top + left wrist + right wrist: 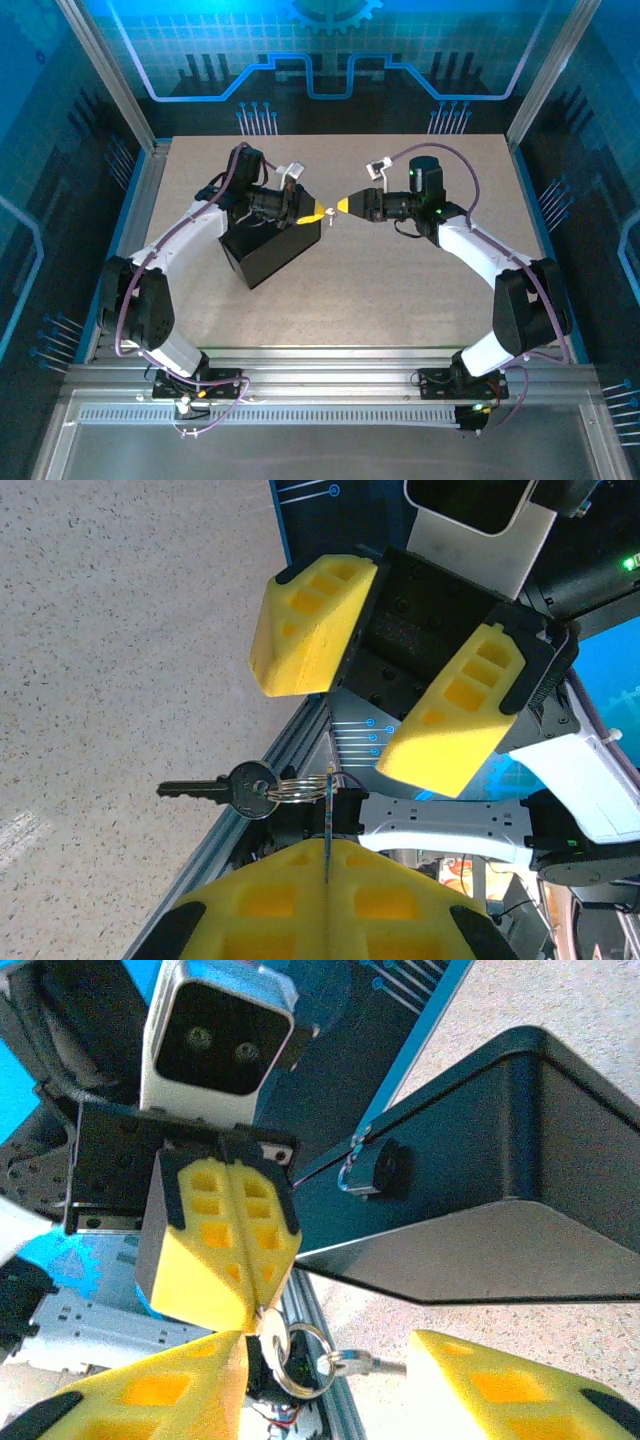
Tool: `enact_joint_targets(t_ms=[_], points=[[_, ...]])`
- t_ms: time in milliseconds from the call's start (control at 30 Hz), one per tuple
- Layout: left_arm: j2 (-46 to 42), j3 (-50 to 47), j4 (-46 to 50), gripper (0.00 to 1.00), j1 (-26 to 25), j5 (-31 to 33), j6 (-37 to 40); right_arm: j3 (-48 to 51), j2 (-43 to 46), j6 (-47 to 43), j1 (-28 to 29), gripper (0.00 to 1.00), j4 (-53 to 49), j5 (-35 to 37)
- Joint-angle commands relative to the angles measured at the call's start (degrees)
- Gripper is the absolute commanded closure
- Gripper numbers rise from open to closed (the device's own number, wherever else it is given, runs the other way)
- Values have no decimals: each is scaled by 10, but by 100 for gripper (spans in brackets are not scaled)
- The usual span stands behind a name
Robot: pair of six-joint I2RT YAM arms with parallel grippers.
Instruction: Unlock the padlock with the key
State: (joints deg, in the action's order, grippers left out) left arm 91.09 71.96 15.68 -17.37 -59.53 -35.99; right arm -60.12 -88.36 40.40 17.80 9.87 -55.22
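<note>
The padlock hangs on the front of the box, apparently locked, so we judge the task barely begun. The key is up in the air between the arms, well apart from the lock.

The left gripper has its jaws pressed together on a flat tab of the ring. The right gripper faces it with jaws spread, holding nothing.

The key's long axis is roughly upright, its blade pointing down away from the ring, crosswise to the left fingers. Grasping, inserting and turning the key all remain.
</note>
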Motion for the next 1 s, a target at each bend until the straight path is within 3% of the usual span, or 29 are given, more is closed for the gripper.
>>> enact_joint_targets(t_ms=[0, 667, 967], points=[[6, 23, 24, 100, -2, -26, 21, -3, 11, -38, -9, 53, 5, -46], [11, 31, 24, 100, -4, -37, 19, -8, -31, -44, 8, 48, 40, -74], [12, 30, 22, 100, -5, -41, 20, -26, -53, -28, 25, 57, 68, -71]])
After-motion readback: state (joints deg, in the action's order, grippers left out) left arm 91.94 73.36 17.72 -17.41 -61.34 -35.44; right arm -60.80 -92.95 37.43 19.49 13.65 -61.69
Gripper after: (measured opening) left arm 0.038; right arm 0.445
